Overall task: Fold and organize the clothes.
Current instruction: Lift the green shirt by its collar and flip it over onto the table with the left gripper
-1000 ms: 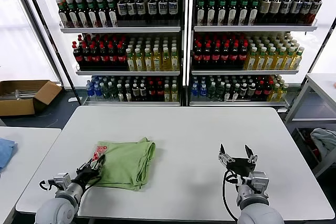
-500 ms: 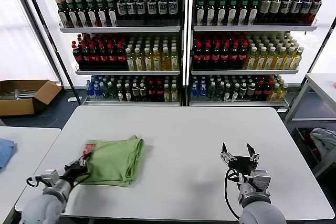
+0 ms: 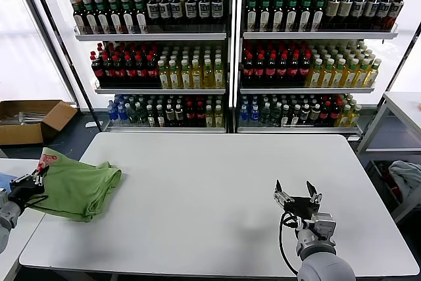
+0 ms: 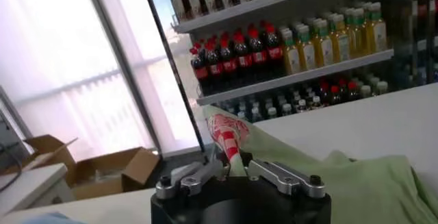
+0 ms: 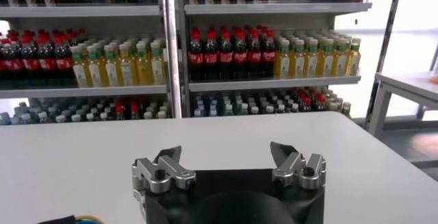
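The folded light green polo shirt point(image 3: 79, 189) hangs over the left edge of the white table point(image 3: 217, 182), its red-and-white print point(image 3: 47, 159) at the raised corner. My left gripper point(image 3: 29, 181) is shut on that printed corner and holds it up off the table's left end. In the left wrist view the shirt point(image 4: 321, 177) trails away from the left gripper point(image 4: 231, 162), the print point(image 4: 229, 128) pinched between the jaws. My right gripper point(image 3: 297, 195) is open and empty above the table's front right; it also shows in the right wrist view point(image 5: 226, 158).
A second white table point(image 3: 16, 228) with a blue cloth point(image 3: 5, 179) stands just left of the main table. Shelves of bottles point(image 3: 230, 51) fill the back. A cardboard box point(image 3: 29, 122) lies on the floor at left. Another table point(image 3: 401, 106) stands at far right.
My left gripper has dragged the shirt leftward across the table, from front left of centre to its left edge. The right arm has barely moved.
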Available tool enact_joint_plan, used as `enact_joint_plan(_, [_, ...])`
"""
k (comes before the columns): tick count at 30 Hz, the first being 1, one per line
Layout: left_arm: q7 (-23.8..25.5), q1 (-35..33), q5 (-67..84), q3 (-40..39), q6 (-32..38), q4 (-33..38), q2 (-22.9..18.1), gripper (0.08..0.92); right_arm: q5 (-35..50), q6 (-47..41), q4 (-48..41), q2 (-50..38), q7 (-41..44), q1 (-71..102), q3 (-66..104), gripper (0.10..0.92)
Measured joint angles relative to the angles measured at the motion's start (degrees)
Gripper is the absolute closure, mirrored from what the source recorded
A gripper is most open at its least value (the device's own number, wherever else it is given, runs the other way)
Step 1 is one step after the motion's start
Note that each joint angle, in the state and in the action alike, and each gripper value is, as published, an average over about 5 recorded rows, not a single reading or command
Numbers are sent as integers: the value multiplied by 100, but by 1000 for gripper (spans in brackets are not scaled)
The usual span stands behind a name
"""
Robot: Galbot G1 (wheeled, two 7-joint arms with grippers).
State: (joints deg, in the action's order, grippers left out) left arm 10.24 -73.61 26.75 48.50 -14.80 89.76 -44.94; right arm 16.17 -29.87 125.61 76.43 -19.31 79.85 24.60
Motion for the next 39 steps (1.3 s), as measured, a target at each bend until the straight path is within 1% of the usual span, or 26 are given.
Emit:
enact_joint_plan(5, [-82, -149, -20, -117, -58, 370, -162, 878, -38, 22, -44, 16, -5, 59, 53, 203])
enact_joint_plan(10, [-409, -286, 92, -473, -323, 1252, -558, 878, -85, 45, -71, 33, -9, 127, 111, 203])
enact_joint_plan(14, [-722, -343, -1, -1050, -593, 2134, -956, 878, -140, 57, -72, 77, -17, 195, 149, 203])
enact_joint_plan(18, [-929, -363, -343, -1842, -806, 2688, -1407, 878, -200, 70, -41, 121, -18, 273, 155, 203])
enact_joint_plan(21, [-1052, -302, -614, -2382, -931, 2812, -1735, 878, -249, 78, 2, 149, -12, 345, 157, 203])
enact_joint_plan(24, [-1164, -202, -806, -2773, -1043, 2787, -1991, 878, -297, 83, 47, 169, -3, 425, 158, 203])
enact_joint_plan(30, [-1377, -13, -925, -3235, -1242, 2779, -2276, 878, -402, 101, 65, 224, 11, 528, 119, 203])
enact_joint_plan(35, [-1490, 127, -620, -3554, -1270, 2846, -2512, 875, -462, 86, 92, 236, 10, 559, 77, 203])
enact_joint_plan(39, [-1492, 246, -341, -3789, -1198, 2768, -2723, 803, -492, 51, 126, 245, 12, 586, 30, 203])
